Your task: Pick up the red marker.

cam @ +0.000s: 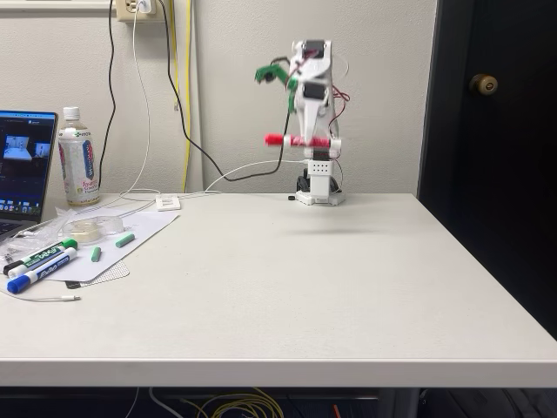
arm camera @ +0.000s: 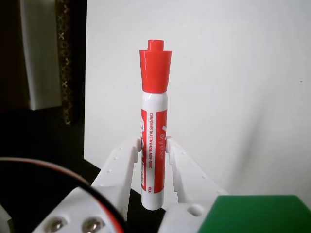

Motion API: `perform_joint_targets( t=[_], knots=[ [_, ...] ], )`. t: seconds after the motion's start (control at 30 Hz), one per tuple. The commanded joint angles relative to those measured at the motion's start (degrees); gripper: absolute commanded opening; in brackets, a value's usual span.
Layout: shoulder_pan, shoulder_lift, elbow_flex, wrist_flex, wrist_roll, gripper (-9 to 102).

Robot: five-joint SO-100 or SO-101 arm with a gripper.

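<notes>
The red marker (cam: 300, 139) hangs level in the air, well above the white table (cam: 287, 279), near the arm's base at the back. My gripper (cam: 312, 140) is shut on its barrel. In the wrist view the red marker (arm camera: 154, 121) points up the frame, red cap at the top and white label below. The white fingers (arm camera: 127, 162) of my gripper (arm camera: 154, 145) clamp it from both sides at mid-barrel.
On the table's left lie a green-capped marker (cam: 43, 256) and a blue-capped marker (cam: 36, 274) on a paper sheet (cam: 113, 248), with small green pieces and a tape roll (cam: 87, 228). A bottle (cam: 77, 161) and a laptop (cam: 22, 170) stand behind them. Cables hang on the wall.
</notes>
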Motion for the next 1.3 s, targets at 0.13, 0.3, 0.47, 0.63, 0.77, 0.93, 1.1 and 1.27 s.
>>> perform_joint_targets(
  t=[0.13, 0.3, 0.47, 0.63, 0.77, 0.93, 1.1, 1.27],
  knots=[
    [-1.2, 22.5, 3.6, -2.6, 0.1, 0],
    [-1.3, 33.5, 14.2, -12.6, 2.1, 0],
    [-2.5, 50.9, 38.1, -28.5, 2.8, 0],
    [-2.9, 64.5, 59.0, -44.3, 4.6, 0],
    [-2.7, 74.4, 73.7, -53.0, 4.3, 0],
    [-2.9, 74.9, 79.0, -56.4, 5.4, 0],
    [-2.7, 71.3, 79.0, -58.9, 10.7, 0],
    [-2.9, 68.0, 79.0, -60.0, 16.4, 0]
  ],
)
